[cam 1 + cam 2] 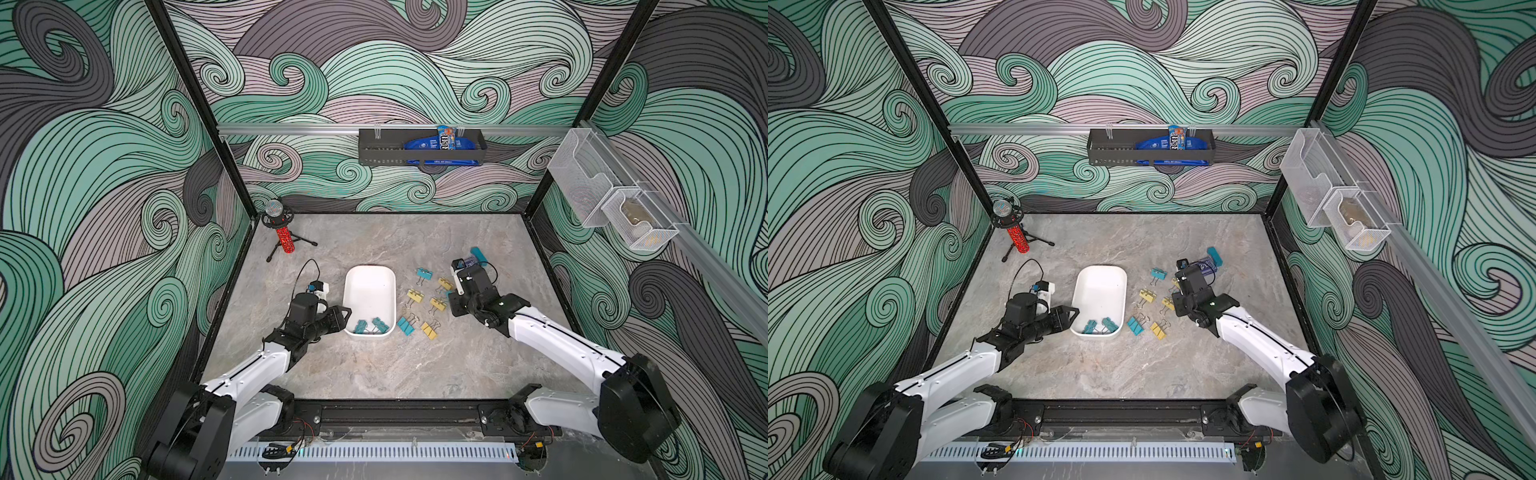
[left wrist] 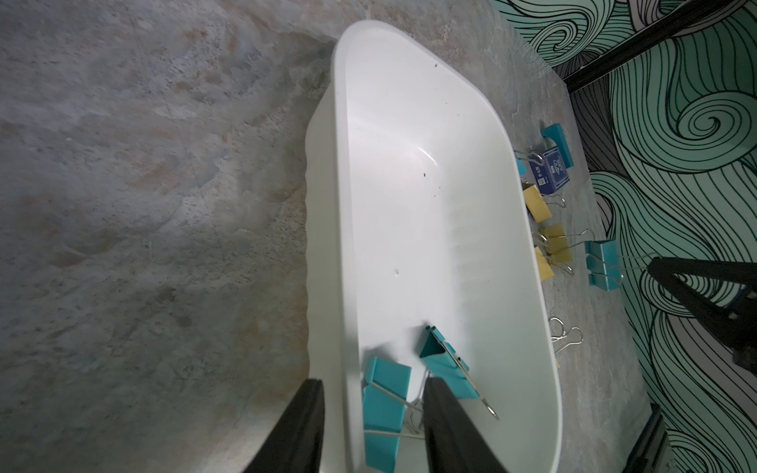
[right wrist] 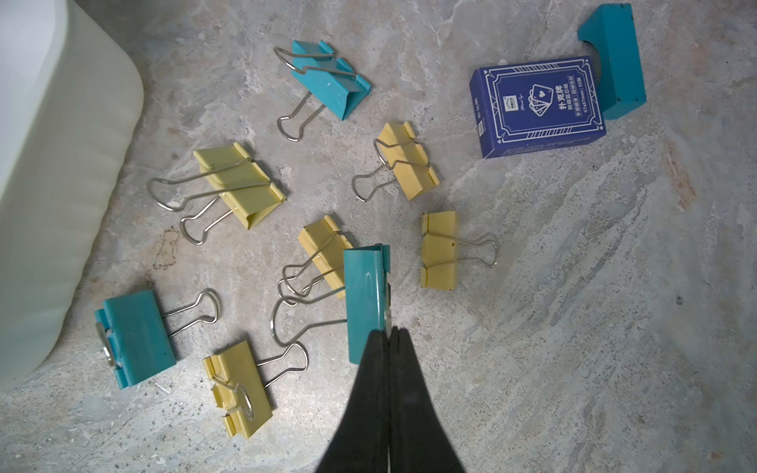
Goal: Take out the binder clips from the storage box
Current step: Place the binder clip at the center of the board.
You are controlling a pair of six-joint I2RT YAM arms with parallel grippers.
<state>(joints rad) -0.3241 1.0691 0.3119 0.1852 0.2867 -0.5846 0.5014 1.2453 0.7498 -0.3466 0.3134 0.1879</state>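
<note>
My left hand point(image 2: 375, 383), part open, straddles the wall of the white plastic storage box point(image 2: 340, 123), I judge to steady it; right hand point(image 3: 388, 332), shut, holds a teal binder clip point(image 3: 364, 295).

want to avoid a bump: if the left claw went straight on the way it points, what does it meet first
The left claw straddles the storage box wall; first in line is probably that wall, between its fingers, though depth is unclear.
</note>
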